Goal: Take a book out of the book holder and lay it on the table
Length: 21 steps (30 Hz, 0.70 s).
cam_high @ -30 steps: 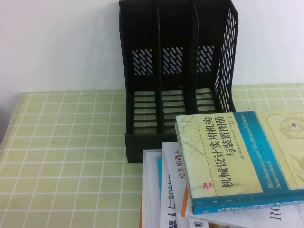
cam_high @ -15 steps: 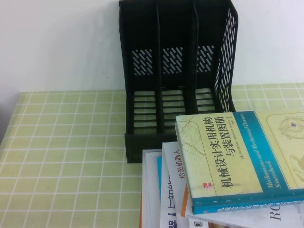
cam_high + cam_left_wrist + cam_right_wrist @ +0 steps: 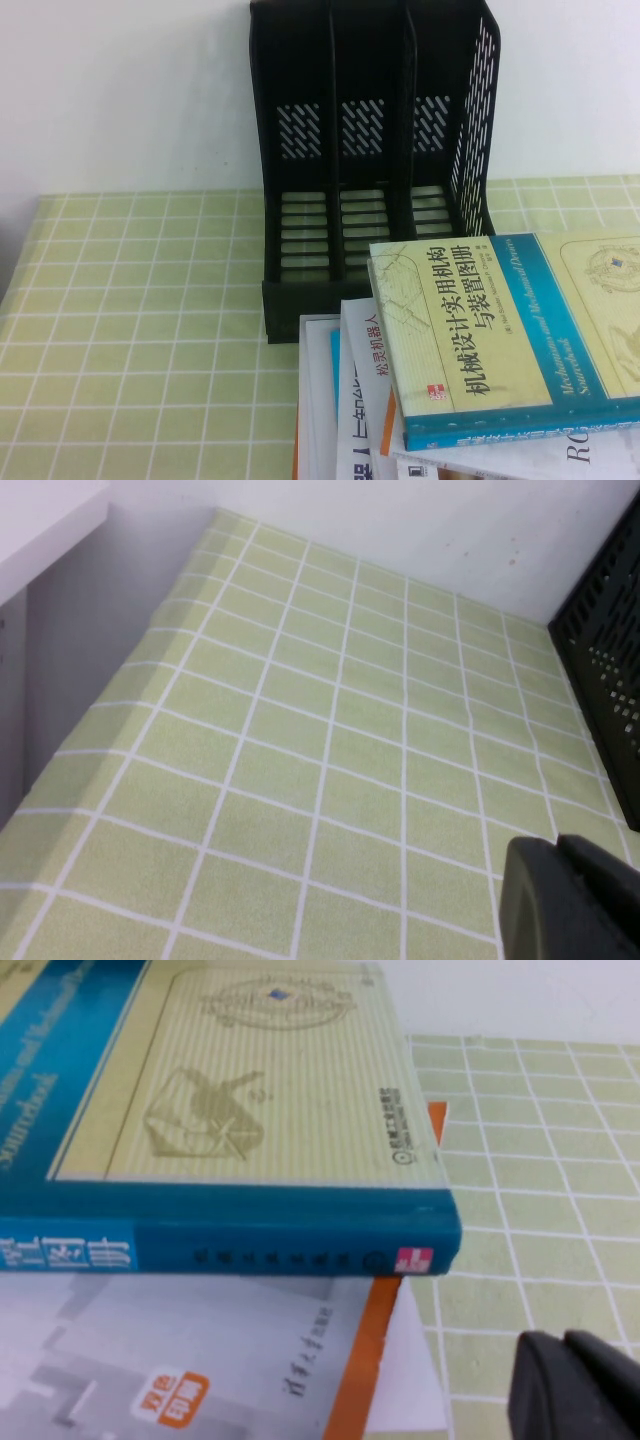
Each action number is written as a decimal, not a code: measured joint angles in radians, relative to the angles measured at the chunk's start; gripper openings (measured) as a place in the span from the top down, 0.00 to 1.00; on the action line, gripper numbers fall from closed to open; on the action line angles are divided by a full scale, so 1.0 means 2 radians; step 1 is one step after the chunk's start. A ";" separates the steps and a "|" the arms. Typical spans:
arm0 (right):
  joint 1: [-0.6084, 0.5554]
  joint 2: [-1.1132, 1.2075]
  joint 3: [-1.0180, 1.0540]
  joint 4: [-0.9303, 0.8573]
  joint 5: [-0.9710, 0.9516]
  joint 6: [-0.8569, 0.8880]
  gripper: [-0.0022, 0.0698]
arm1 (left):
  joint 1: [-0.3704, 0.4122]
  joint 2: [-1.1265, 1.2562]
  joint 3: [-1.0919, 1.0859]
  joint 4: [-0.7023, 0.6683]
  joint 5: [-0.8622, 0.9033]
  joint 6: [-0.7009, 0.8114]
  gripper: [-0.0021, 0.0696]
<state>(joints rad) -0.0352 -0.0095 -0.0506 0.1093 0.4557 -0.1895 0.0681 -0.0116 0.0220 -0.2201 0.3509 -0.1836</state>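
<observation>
The book [image 3: 490,330], pale yellow with a blue spine and black Chinese title, lies flat on top of a stack of other books on the table [image 3: 130,320], in front of the book holder's right side. The black three-slot book holder [image 3: 375,150] stands upright against the wall with all slots empty. Neither gripper shows in the high view. My left gripper [image 3: 558,852] hangs shut and empty over bare green cloth, the holder's perforated wall [image 3: 605,650] off to one side. My right gripper [image 3: 566,1348] is shut and empty over the cloth, just past the book's [image 3: 250,1090] spine corner.
Under the book lie white books [image 3: 350,420], one with an orange band [image 3: 365,1350], reaching the table's near edge. A white wall rises behind the holder. The cloth's left edge drops off beside a pale ledge [image 3: 50,520].
</observation>
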 joint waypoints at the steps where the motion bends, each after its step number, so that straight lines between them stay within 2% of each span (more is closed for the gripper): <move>1: 0.000 0.000 0.002 0.000 0.000 -0.005 0.97 | 0.000 0.000 0.000 0.000 0.000 0.000 0.97; 8: 0.000 0.000 0.037 0.029 -0.038 -0.007 0.97 | 0.000 0.000 0.000 0.000 0.000 0.000 0.97; 21: 0.000 0.000 0.037 0.040 -0.039 -0.019 0.97 | 0.000 0.000 0.000 0.000 0.000 0.000 0.97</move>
<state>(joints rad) -0.0352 -0.0095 0.0237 0.1893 0.3779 -0.2283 0.0681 -0.0116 0.0220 -0.2201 0.3509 -0.1836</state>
